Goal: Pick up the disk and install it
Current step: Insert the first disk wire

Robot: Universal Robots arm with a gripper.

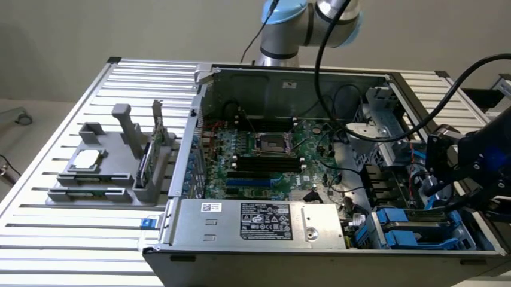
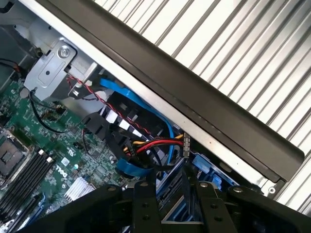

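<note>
Grey plastic fixture tray (image 1: 80, 194) on the exterior view's left, with a small square silver chip (image 1: 88, 158) lying flat and a thin green circuit card (image 1: 155, 143) stood on edge in its slot, parked, I'd say, where fingers can reach them. Moving right past the open silver-grey computer case (image 1: 319, 260) and its green motherboard (image 1: 264, 161), there's the black gripper (image 1: 451, 179), low over the blue-railed drive bay (image 1: 415, 230). Its jaws stand about half apart and look empty, with no disk between them.
</note>
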